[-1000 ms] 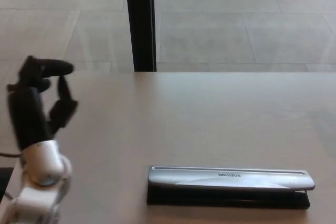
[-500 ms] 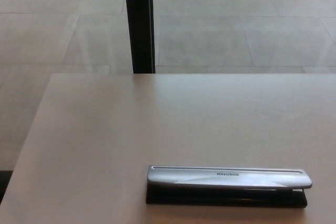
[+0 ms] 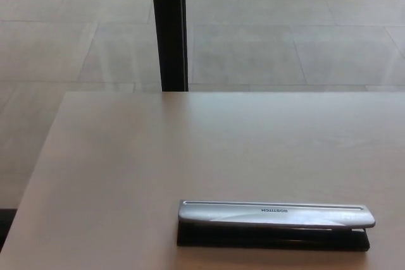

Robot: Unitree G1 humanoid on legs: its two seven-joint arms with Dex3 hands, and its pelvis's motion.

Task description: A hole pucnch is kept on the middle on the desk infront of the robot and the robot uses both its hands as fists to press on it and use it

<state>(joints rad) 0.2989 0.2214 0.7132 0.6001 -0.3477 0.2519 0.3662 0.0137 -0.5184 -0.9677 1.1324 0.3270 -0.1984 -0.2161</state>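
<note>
Neither hand of the robot appears in the head view, so their finger positions cannot be told. Punch (image 3: 273, 224): a long silver lever over a black base, lying flat and lengthwise across the near edge of the desk (image 3: 190, 150), right of centre. Behind the desk's far edge stands a black post (image 3: 168, 28) on a tiled floor (image 3: 285, 30).

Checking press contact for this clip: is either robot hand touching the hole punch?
Apart. The head view shows the hole punch alone on the desk; no hand is in view.
</note>
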